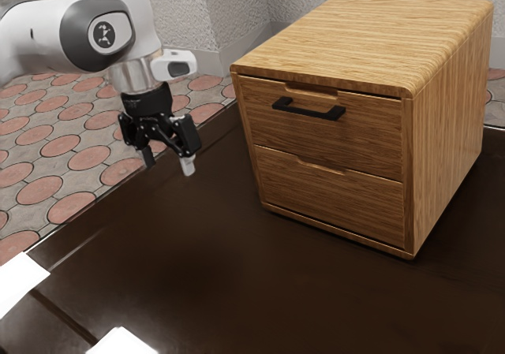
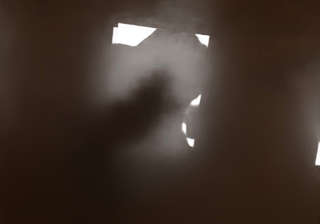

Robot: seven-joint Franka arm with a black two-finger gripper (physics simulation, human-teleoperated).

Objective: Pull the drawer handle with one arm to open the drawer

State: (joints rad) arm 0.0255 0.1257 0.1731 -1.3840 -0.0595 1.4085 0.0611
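Note:
A wooden cabinet (image 1: 442,125) with two drawers stands on the dark table (image 1: 237,291) at the exterior view's right. The top drawer (image 1: 323,129) carries a black bar handle (image 1: 308,109) and sits flush with the cabinet front, shut. The lower drawer (image 1: 327,190) has only a small notch. My black gripper (image 1: 167,161) hangs above the table's far left edge, well to the left of the handle, pointing down, open with nothing between its fingers. The wrist view looks down on the glossy table top (image 2: 250,174), with blurred reflections.
The table's left edge (image 1: 110,212) runs diagonally beside a floor of red oval tiles (image 1: 55,149). Two white patches (image 1: 20,279) lie at the lower left corner. A grey wall (image 1: 229,7) stands behind the cabinet. Open table surface lies between gripper and cabinet.

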